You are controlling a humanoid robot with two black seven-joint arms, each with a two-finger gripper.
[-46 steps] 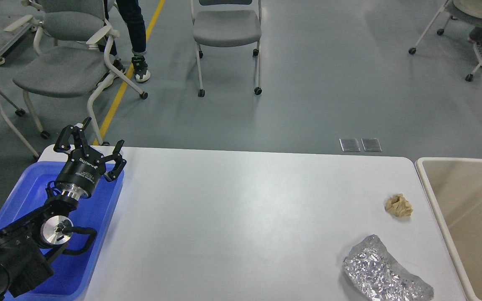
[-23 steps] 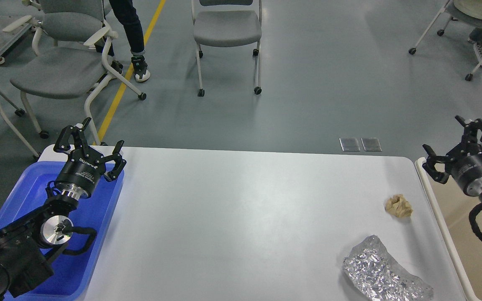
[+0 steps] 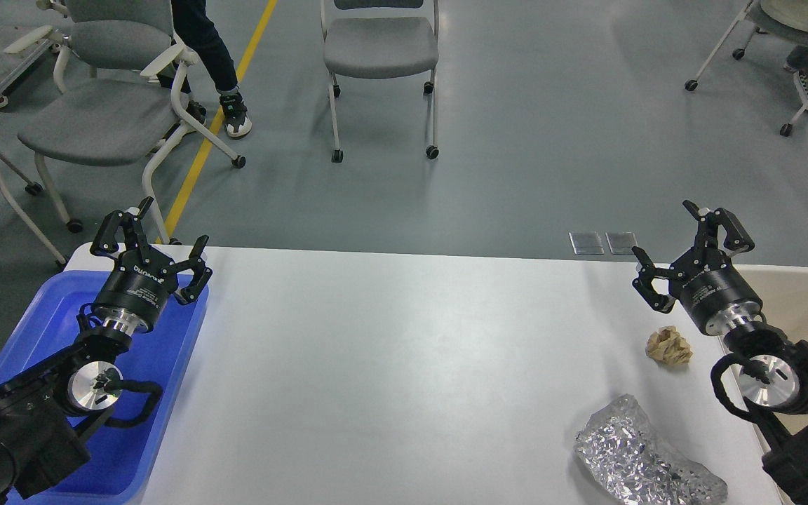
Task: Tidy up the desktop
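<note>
Desktop (image 3: 390, 365): white top with rounded corners, filling the middle of the head view; mostly bare. 2 pieces of litter lie on it, both toward the right edge. Crumpled tan paper ball (image 3: 669, 346) sits near the right edge, about midway along it. Crumpled foil sheet (image 3: 646, 459) lies toward the near right corner, apart from the ball.

Blue tray (image 3: 165, 379) overlaps the left edge; beige bin (image 3: 807, 298) stands just off the right edge.

Right gripper (image 3: 691, 256): fingers spread, empty, raised over the far right corner, just beyond the paper ball. Left gripper (image 3: 148, 245): fingers spread, empty, over the far end of the blue tray.

Risks, as judged:
- Paper ball is light; an off-centre closing finger could knock it away or off the right edge short of the bin.
- Foil is thin and lies low; fingers may scrape the top, tear it, or pinch only a corner.
- Right forearm crosses the bin rim; a low sweep could nudge the bin.
</note>
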